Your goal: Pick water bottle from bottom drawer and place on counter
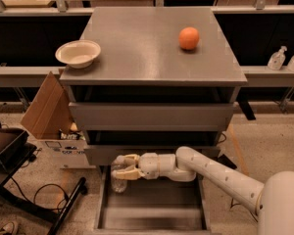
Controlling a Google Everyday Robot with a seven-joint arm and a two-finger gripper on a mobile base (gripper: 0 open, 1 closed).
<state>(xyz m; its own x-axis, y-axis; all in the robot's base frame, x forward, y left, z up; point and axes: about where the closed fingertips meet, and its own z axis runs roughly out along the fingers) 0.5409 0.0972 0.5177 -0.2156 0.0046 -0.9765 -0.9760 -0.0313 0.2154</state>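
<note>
The water bottle (119, 181), small and clear, is held up at the back left corner of the open bottom drawer (152, 207). My gripper (122, 168) reaches in from the right on a white arm, just under the middle drawer's front. Its pale fingers (126, 159) are closed around the bottle's upper part, so the cap is hidden. The bottle's lower body hangs below the fingers, well clear of the drawer floor. The counter (147, 48) is the grey top of the cabinet above.
An orange (189, 38) sits at the counter's back right and a white bowl (78, 53) on its left edge. An open cardboard box (49, 112) and a black stand (7, 153) are left of the cabinet. Pump bottles (277, 58) stand on the right bench.
</note>
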